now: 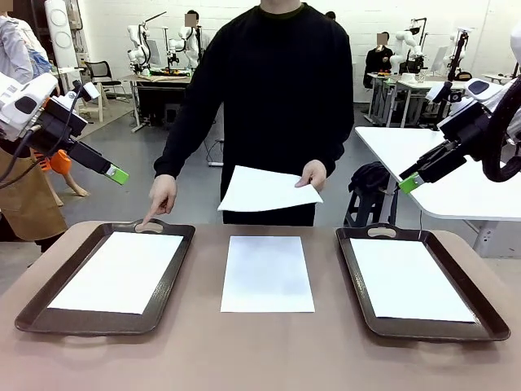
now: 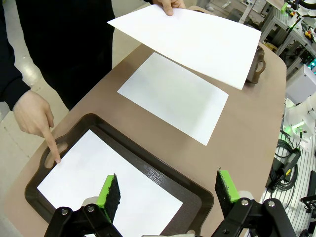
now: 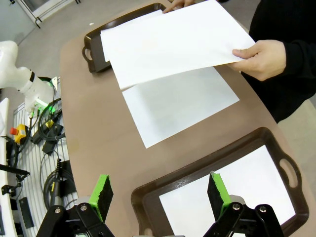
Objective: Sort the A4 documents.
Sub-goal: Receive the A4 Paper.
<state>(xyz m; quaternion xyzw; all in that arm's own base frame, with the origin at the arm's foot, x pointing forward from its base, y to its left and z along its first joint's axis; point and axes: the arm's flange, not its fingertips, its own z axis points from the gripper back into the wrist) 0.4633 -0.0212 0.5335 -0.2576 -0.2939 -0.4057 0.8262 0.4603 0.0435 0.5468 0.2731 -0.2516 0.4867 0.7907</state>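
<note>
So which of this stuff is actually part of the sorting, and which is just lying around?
In the job: held sheet, middle sheet, left sheet in left tray, right sheet in right tray.
Lying about: dark bundle, white side table, both behind.

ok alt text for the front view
A person across the table holds a paper sheet and points at the left tray. That tray and the right tray each hold a sheet, another lies between them; the robot's left hand and right hand hang raised.
</note>
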